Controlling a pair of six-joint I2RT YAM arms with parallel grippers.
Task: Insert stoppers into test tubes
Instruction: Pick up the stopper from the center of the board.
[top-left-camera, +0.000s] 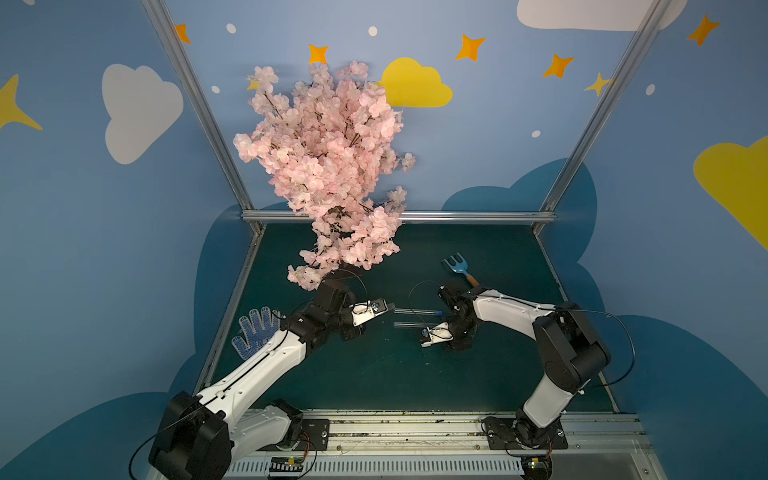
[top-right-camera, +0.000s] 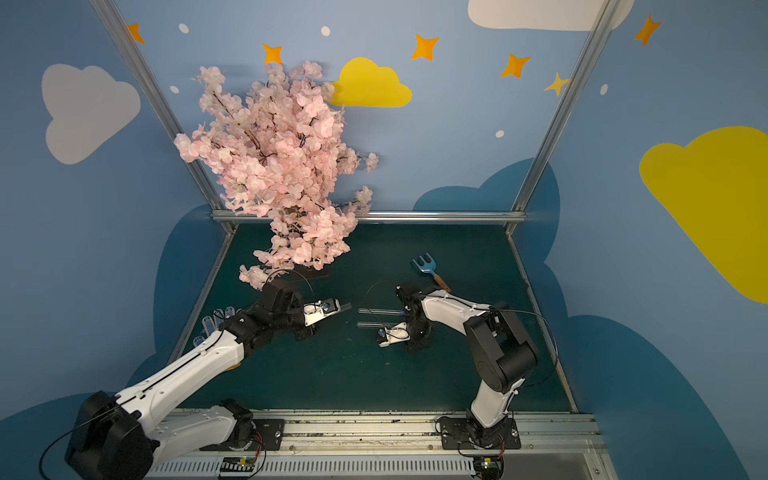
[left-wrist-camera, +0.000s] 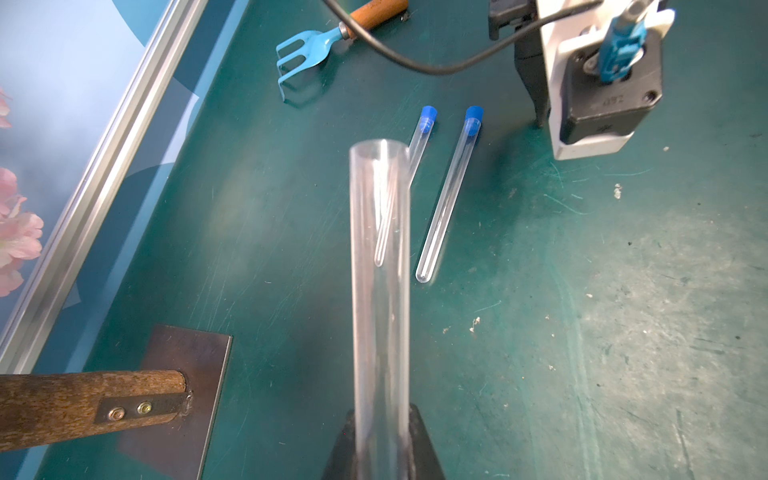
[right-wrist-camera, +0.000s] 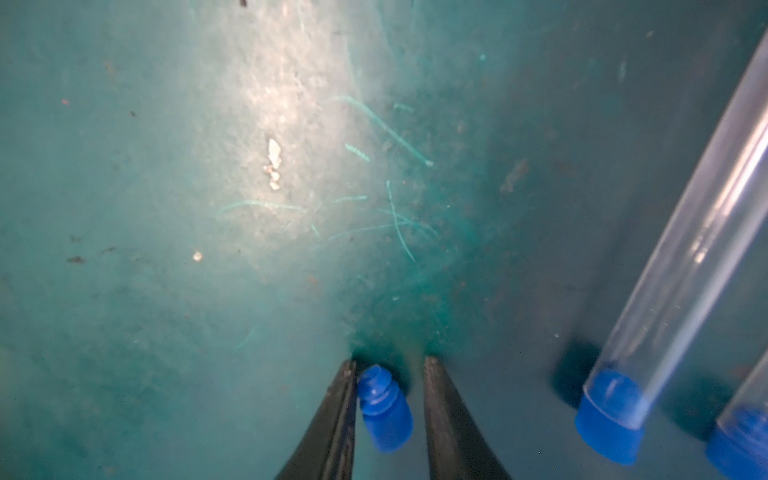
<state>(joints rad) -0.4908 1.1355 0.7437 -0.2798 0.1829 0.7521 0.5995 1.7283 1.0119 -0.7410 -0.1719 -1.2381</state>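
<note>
My left gripper (left-wrist-camera: 382, 409) is shut on the lower end of a clear test tube (left-wrist-camera: 380, 270), whose open mouth points away from it toward the table's middle. In a top view the left gripper (top-left-camera: 387, 306) hovers left of two more test tubes (top-left-camera: 415, 310) (top-left-camera: 411, 325) lying side by side on the green mat. Each has a blue stopper (left-wrist-camera: 428, 116) (left-wrist-camera: 473, 118) in its mouth. My right gripper (right-wrist-camera: 390, 361) is down at the mat, open, astride a loose blue stopper (right-wrist-camera: 384, 411). The stopper touches one finger (right-wrist-camera: 338, 419); a gap separates it from the other.
A blue garden fork (top-left-camera: 457, 266) with an orange handle lies behind the right arm. A pink blossom tree (top-left-camera: 328, 166) stands at the back left on a dark plate (left-wrist-camera: 183, 395). A blue-dotted glove (top-left-camera: 255, 332) lies beside the left arm. Aluminium rails (top-left-camera: 399, 216) frame the mat.
</note>
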